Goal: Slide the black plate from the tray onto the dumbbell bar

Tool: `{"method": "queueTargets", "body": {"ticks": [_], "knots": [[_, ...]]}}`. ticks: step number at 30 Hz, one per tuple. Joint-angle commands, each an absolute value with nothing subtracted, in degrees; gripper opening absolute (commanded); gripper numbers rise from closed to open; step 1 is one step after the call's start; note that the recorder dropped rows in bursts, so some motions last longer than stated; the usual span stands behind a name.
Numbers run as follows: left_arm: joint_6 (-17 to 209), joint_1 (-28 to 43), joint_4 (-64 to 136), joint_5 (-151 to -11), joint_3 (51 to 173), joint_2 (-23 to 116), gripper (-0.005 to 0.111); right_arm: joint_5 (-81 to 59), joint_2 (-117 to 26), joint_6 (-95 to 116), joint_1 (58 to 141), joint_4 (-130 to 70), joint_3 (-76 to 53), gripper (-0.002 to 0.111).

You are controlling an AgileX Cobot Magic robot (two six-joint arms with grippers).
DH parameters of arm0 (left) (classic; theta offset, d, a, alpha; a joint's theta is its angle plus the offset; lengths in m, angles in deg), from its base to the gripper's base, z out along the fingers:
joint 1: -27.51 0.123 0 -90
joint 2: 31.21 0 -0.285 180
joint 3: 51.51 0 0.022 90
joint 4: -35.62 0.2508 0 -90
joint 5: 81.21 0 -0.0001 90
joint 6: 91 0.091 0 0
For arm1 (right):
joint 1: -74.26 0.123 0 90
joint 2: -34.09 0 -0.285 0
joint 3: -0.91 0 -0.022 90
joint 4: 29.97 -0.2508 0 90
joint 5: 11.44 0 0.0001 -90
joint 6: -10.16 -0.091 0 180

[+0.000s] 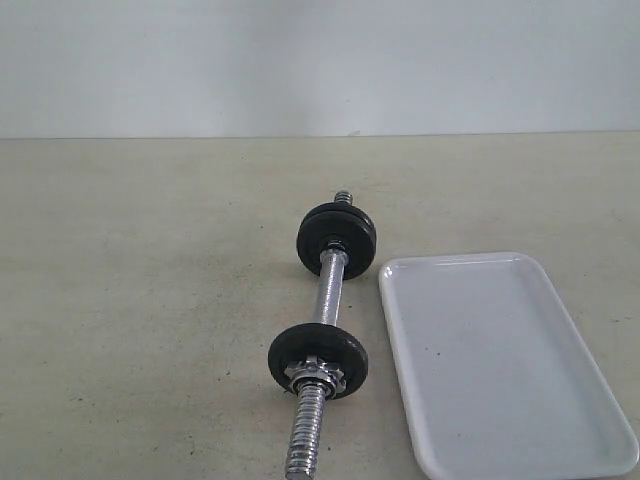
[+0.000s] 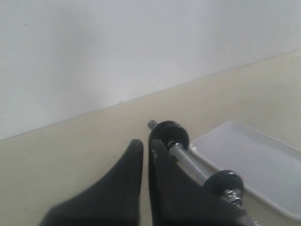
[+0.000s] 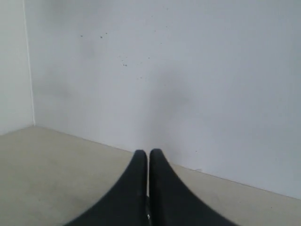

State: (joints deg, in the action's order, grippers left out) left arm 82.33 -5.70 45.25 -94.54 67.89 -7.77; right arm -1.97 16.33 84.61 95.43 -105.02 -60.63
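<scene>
The dumbbell bar (image 1: 328, 290) lies on the beige table, running from far to near. A black plate (image 1: 318, 358) sits on its near threaded end, with a chrome collar nut (image 1: 315, 376) against it. Two more black plates (image 1: 337, 240) sit together at the far end. The white tray (image 1: 500, 360) lies to the right of the bar with nothing on it. Neither gripper shows in the exterior view. My left gripper (image 2: 146, 143) is shut and empty, above the table beside the bar (image 2: 190, 165) and the tray (image 2: 254, 160). Facing the wall, my right gripper (image 3: 148, 153) is shut and empty.
A white wall rises behind the table's far edge (image 1: 320, 136). In the right wrist view a wall corner (image 3: 28, 70) shows. Bare beige tabletop (image 1: 140, 300) lies to the left of the bar.
</scene>
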Motion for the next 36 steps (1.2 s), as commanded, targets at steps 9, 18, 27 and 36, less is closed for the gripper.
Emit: {"method": "queueTargets", "body": {"ticks": [9, 18, 27, 36], "knots": [[69.12, 1.01, 61.85, -89.45, 65.62, -4.04, 0.004, -18.72, 17.56, 85.12, 95.49, -104.63, -61.86, 0.0], [69.12, 1.14, 61.85, -90.8, 64.17, 0.71, 0.004, -17.29, 17.56, 85.25, 95.49, -104.63, -63.41, 0.0], [72.71, 1.14, 65.03, -74.14, 58.05, 2.58, 0.004, -17.6, 17.56, 82.45, 95.49, -104.63, -70.63, 0.0], [76.64, 1.14, 65.03, -72.3, 57.81, 2.58, 0.004, -17.46, 17.56, 81.79, 95.49, -104.63, -75.6, 0.0]]}}
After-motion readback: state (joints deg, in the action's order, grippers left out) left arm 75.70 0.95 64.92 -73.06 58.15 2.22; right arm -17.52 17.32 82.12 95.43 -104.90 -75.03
